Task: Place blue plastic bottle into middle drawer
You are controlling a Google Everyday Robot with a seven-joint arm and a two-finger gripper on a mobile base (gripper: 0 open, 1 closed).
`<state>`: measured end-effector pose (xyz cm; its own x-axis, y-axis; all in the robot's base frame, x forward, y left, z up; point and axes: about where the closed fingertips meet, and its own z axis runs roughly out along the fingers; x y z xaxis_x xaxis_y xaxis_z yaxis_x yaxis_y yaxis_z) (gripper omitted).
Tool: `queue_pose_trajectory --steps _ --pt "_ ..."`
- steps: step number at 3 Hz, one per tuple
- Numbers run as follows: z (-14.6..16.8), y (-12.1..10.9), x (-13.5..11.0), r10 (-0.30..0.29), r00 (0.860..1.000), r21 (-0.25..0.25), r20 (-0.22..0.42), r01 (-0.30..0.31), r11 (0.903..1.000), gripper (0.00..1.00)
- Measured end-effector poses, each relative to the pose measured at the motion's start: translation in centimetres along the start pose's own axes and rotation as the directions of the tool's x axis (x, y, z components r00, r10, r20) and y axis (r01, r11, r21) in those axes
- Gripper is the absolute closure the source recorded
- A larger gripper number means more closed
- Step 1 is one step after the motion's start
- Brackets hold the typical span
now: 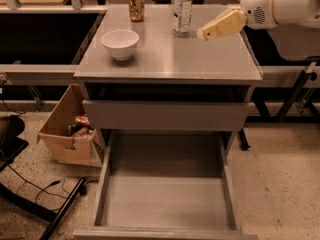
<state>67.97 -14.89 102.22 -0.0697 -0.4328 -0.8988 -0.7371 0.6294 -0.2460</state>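
Observation:
The blue plastic bottle (182,9), clear with a pale label band, stands upright at the back of the grey cabinet top (200,59). My gripper (209,32), tan on a white arm, hovers above the cabinet top just right of the bottle, pointing left at it and apart from it. It holds nothing that I can see. The middle drawer (165,199) is pulled wide open below, near the floor, and its flat grey floor is bare.
A white bowl (120,44) sits at the front left of the cabinet top. A short patterned can (135,5) stands at the back left. A shallower drawer with a plain grey front panel (165,115) sits above the open one. A cardboard box (70,129) stands on the floor at the left.

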Motion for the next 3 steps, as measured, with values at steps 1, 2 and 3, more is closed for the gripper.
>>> queue_pose_trajectory --steps 1,2,3 --pt "3.3 -3.6 0.8 0.081 0.992 0.041 0.095 -0.086 0.9955 0.0" --pt "8.2 -9.0 0.2 0.144 0.966 0.106 0.216 -0.17 0.9797 0.0" --pt "12.7 -13.9 -0.4 0.165 0.948 0.196 0.273 -0.223 0.955 0.0"
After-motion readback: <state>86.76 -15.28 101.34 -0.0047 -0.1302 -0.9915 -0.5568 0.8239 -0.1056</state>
